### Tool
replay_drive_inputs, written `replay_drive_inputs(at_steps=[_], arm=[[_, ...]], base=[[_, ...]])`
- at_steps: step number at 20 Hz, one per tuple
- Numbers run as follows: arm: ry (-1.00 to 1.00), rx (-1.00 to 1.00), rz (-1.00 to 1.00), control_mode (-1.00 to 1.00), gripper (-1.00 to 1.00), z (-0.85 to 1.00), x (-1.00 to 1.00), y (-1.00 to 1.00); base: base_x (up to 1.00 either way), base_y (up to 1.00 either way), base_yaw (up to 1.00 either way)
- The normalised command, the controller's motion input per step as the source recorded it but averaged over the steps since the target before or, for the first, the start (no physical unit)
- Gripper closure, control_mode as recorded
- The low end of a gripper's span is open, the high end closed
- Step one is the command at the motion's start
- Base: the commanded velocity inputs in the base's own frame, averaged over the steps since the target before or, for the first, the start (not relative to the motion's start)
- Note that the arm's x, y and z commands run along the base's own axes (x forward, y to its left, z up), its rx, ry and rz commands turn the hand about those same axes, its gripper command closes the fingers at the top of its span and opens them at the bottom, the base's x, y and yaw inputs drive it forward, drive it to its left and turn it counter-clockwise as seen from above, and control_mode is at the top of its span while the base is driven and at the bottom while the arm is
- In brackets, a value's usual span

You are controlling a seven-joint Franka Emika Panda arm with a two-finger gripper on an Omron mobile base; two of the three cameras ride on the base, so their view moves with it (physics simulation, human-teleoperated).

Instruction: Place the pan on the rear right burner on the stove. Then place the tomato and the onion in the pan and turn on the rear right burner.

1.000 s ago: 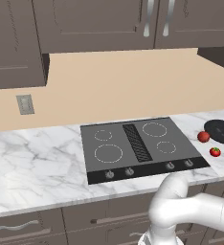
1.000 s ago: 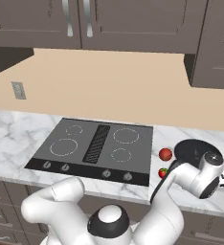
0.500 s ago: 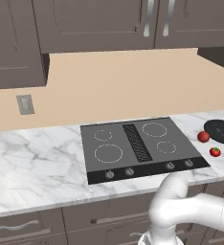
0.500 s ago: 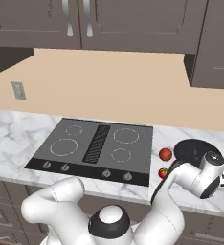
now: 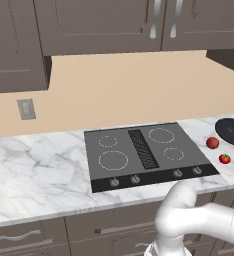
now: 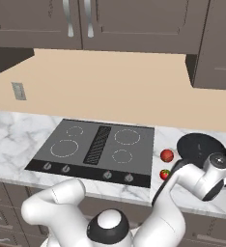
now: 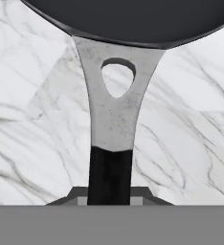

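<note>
black pan (image 6: 201, 148) with grey handle, bright red tomato (image 6: 165, 174), darker red onion (image 6: 167, 155), white grey-veined marble worktop (image 5: 34, 170), dark grey stove (image 5: 145, 155)

No readable text anywhere.
Stove (image 5: 144, 150) shows just dashed burner rings and plain knobs along the lower edge; cabinets at top of frame, wall plate (image 5: 26, 108) at left and marble counter (image 5: 34, 170) carry no lettering.
</note>
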Motion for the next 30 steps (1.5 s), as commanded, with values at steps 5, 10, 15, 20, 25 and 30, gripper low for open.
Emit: replay_drive_inputs(at_steps=[5,10,15,20,25,30], arm=[[-0.07,0.0,0.0,-1.0,1.0,0.07,0.0,0.0],[0.0,-0.01,0.0,-1.0,1.0,0.13,0.0,0.0],[0.03,-0.08,0.01,-1.0,1.0,0.24,0.0,0.03],[0.05,-0.1,0.02,-1.0,1.0,0.27,0.0,0.09],[0.0,-0.04,0.01,-1.0,1.0,0.14,0.0,0.17],[0.0,0.0,0.0,-1.0,1.0,0.13,0.0,0.15]], base=[[0.0,0.0,0.0],[0.0,0.0,0.0],[0.0,0.0,0.0],[0.0,0.0,0.0],[0.0,0.0,0.0],[0.0,0.0,0.0]])
